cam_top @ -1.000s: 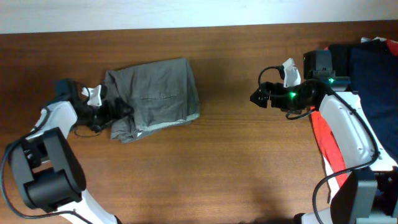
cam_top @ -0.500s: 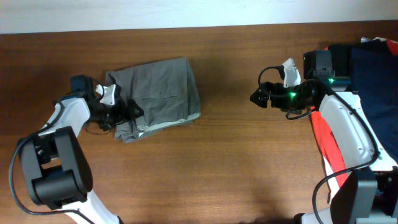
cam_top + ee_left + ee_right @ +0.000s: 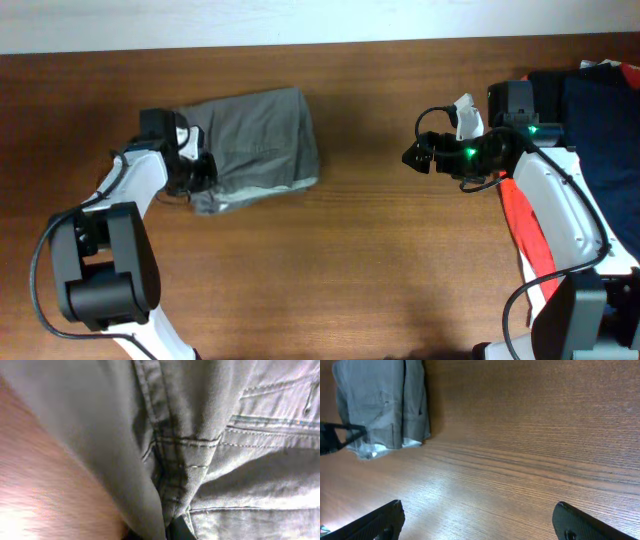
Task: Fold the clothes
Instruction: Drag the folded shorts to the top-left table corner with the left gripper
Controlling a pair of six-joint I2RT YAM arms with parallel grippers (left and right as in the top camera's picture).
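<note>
- At the near left, the left arm (image 3: 100,270) rises from its base and reaches away over the brown wooden table (image 3: 380,260). It now leans further right and further away than a second ago.
- The left gripper (image 3: 203,167) has moved from beside the near-left corner of the shorts (image 3: 260,135) to their left edge. Its jaws were spread then and are now pressed together, pinching the fabric. In the left wrist view, khaki-grey cloth and a stitched seam (image 3: 170,460) fill most of the frame.
- The shorts lie left of centre on the far half of the table. The loose bulge at their near-left corner has been drawn in, so the bundle looks tighter.
- The right arm (image 3: 560,215) has not moved and bends in from the near right.
- The right gripper (image 3: 410,158) points left, well apart from the shorts, jaws spread wide over bare wood.
- At the far right lies a pile of clothing (image 3: 600,95), navy and red.
</note>
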